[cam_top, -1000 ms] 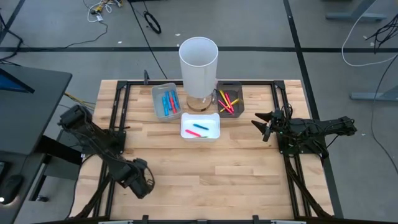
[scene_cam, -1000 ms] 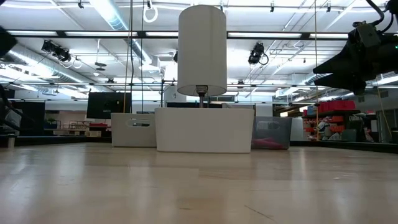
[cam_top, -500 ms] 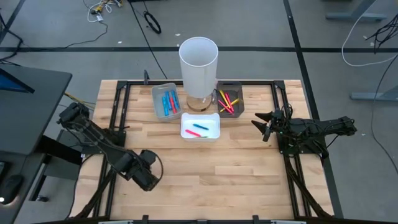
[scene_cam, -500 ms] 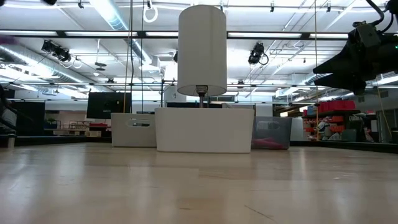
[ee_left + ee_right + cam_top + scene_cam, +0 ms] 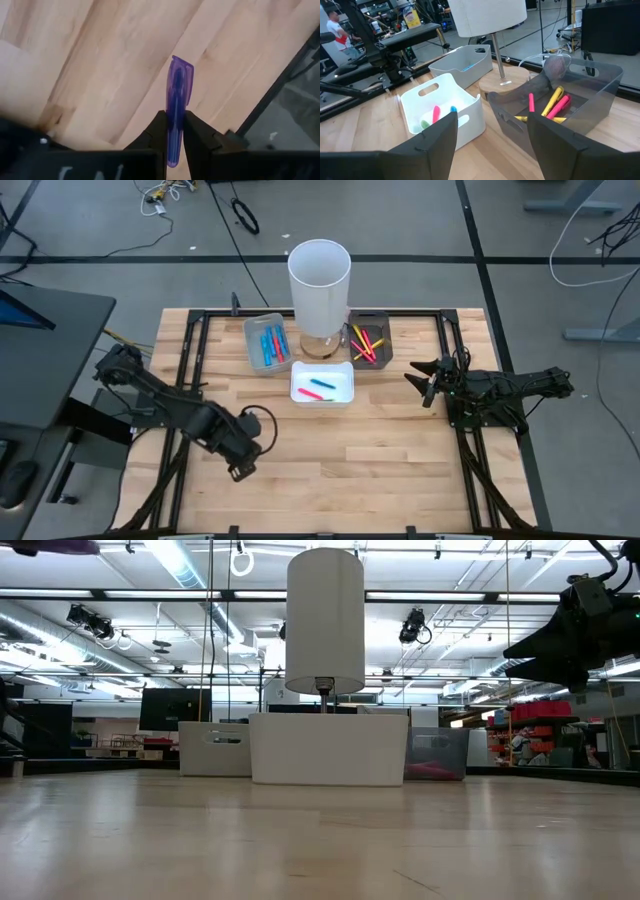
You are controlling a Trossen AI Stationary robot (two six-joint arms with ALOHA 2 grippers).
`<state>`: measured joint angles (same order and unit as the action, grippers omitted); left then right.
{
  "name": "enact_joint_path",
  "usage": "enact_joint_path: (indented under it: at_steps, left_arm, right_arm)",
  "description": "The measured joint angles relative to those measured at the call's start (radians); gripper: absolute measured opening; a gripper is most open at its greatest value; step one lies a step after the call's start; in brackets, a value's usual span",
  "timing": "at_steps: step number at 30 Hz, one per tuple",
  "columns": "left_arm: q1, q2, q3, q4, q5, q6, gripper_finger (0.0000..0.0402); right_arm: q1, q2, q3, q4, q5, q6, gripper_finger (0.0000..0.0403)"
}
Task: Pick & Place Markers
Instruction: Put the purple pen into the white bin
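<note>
Purple plastic is seen clamped between the two dark fingers (image 5: 197, 137) of the left gripper (image 5: 243, 463): a purple marker (image 5: 177, 107) is held by its lower part, with the capped end and its clip projecting forward past the fingertips, above the pale wooden table (image 5: 380, 450). From above, the left gripper is found over the near left part of the table, in front of and to the left of the trays and apart from them.

Three small trays are set near the far edge, around the foot of a tall white cylinder (image 5: 319, 283) mounted on a thin post. A grey tray (image 5: 266, 343) to the cylinder's left is filled with blue markers (image 5: 265, 346) and one red one. A dark tray (image 5: 370, 340) to the cylinder's right is loaded with yellow and pink markers (image 5: 365, 343). A white tray (image 5: 322, 385), placed just in front of the cylinder's base, is occupied by a few markers (image 5: 317, 388) in blue, pink and green.

The right gripper (image 5: 421, 385) is held above the right side of the table, to the right of the white tray and pointed toward the trays. Its fingers (image 5: 435, 142) are parted, and nothing is gripped between them. Through its wrist camera the white tray and the dark tray are seen side by side, close together, with the grey tray behind them.
</note>
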<state>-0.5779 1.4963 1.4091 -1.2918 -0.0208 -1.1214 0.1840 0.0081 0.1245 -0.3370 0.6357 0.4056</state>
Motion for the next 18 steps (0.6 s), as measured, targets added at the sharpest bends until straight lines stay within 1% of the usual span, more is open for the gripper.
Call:
enact_joint_path:
  at_steps: [7,9,18]
  left_arm:
    - [0.046,0.0,0.021,-0.048,0.062,0.149,0.0041]
    - [0.08,0.0,0.021,-0.047,0.082,0.199,0.0041]
    - [0.269,0.002,0.021,-0.047,0.105,0.425,0.0041]
  right_arm:
    - [0.0,0.0,0.0,0.0,0.0,0.0,0.0242]
    - [0.0,0.0,0.0,0.0,0.0,0.0,0.0242]
    - [0.0,0.0,0.0,0.0,0.0,0.0,0.0242]
